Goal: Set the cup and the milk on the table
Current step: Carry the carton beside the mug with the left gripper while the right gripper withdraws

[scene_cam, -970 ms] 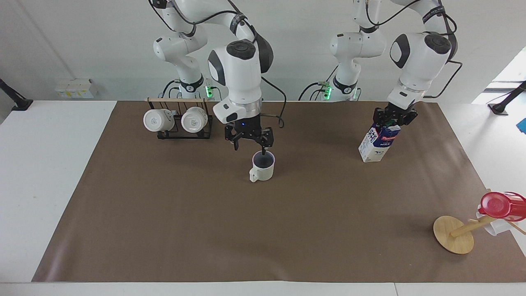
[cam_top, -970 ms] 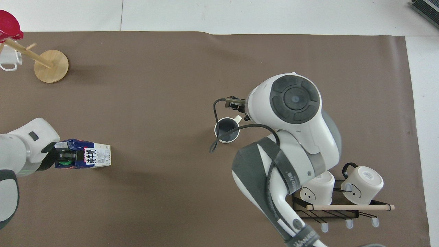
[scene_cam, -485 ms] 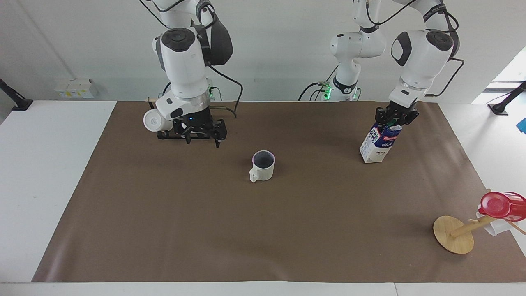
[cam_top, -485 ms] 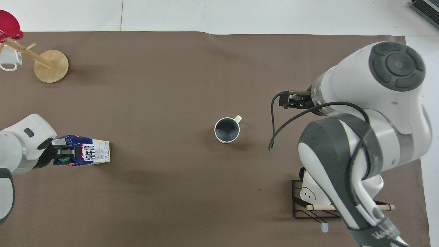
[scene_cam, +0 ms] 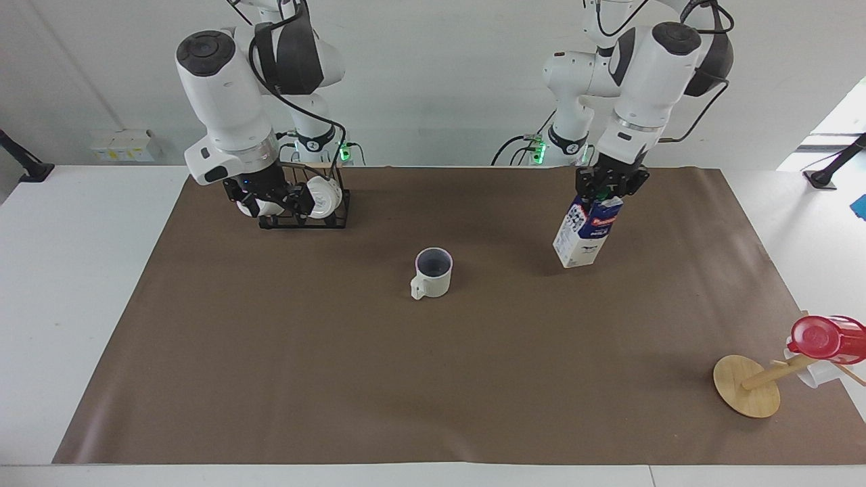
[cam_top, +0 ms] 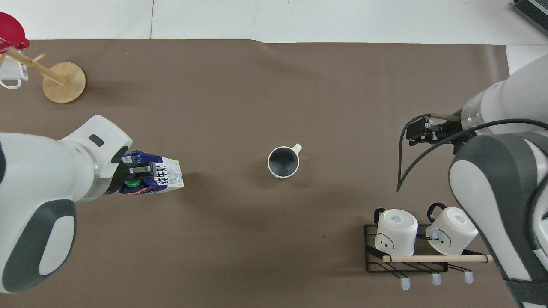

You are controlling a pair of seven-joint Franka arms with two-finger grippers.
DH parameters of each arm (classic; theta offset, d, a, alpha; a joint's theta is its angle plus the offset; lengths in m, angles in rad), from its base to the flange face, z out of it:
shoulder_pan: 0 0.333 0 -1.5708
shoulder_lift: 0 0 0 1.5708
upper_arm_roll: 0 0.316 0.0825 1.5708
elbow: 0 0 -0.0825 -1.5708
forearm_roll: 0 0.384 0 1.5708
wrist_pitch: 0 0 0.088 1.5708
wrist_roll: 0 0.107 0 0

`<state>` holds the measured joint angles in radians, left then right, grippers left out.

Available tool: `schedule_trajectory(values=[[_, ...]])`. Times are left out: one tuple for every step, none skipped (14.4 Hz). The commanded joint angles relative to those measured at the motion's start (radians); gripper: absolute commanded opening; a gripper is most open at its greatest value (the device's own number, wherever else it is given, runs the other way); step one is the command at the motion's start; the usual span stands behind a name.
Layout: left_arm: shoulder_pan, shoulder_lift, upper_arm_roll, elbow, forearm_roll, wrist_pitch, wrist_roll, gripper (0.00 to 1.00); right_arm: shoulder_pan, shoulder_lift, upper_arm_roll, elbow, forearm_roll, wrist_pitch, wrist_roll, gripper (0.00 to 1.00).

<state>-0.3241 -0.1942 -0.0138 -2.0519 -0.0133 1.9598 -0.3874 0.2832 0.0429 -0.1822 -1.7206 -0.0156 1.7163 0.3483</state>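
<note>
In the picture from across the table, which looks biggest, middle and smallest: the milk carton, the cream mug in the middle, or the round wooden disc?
1. Milk carton, tallest of the three.
2. Round wooden disc.
3. Cream mug.
The disc lies closer to the camera, so it may only look bigger than the mug; those two are close.

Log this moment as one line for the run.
cup: upright on table, free | milk: tilted, gripped at top by left hand | right hand: open, in the air in front of mug rack
</note>
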Motion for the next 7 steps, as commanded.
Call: schedule_trajectory(values=[[-0.08, 0.097, 0.017, 0.128, -0.004, -0.052, -0.074, 0.52, -0.062, -0.044, 0.009, -0.066, 0.017, 0.0, -0.038, 1.0], [-0.107, 0.119, 0.015, 0.137, -0.002, -0.042, -0.111, 0.52, -0.079, -0.046, 0.009, -0.073, 0.017, 0.0, -0.067, 1.0], [-0.142, 0.152, 0.017, 0.154, 0.001, -0.035, -0.148, 0.52, -0.1, -0.046, 0.009, -0.074, 0.017, -0.001, -0.09, 1.0], [-0.173, 0.189, 0.015, 0.185, 0.003, -0.029, -0.183, 0.52, -0.122, -0.052, 0.01, -0.083, 0.017, 0.0, -0.113, 1.0], [-0.191, 0.228, 0.015, 0.215, 0.004, -0.027, -0.206, 0.52, -0.146, -0.06, 0.009, -0.099, 0.017, 0.0, -0.149, 1.0], [-0.205, 0.263, 0.017, 0.249, 0.004, -0.024, -0.218, 0.53, -0.177, -0.066, 0.01, -0.108, 0.017, 0.003, -0.191, 1.0], [-0.222, 0.301, 0.017, 0.278, 0.006, -0.024, -0.228, 0.53, -0.2, -0.069, 0.01, -0.109, 0.019, 0.011, -0.234, 1.0]])
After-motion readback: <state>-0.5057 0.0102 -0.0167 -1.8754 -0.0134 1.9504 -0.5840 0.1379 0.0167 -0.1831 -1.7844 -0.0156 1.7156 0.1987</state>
